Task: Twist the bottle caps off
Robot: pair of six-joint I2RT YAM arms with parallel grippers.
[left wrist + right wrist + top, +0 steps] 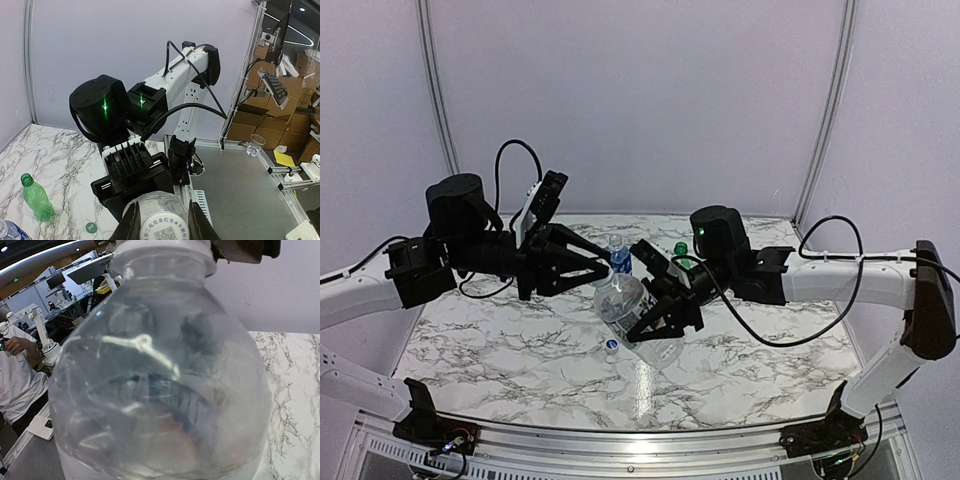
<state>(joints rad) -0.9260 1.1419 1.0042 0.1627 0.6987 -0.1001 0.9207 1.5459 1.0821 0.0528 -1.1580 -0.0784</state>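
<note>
left gripper pinched on whitish-clear round plastic cap | right gripper clamps clear white-labelled plastic bottle | risk: loose clamp, bottle spins with cap

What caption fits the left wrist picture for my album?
Left tool grips the whitish cap of the clear bottle; an open green bottle stands on the table.

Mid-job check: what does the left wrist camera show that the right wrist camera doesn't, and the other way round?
Left wrist only: the left gripper closed on the white cap, the open green bottle with a green cap lying loose beside it on the marble table, and the right arm.
Right wrist only: the clear bottle's body filling the frame, and a person in a white shirt at far left.
Both: the clear bottle, the white cap and the marble table.
</note>
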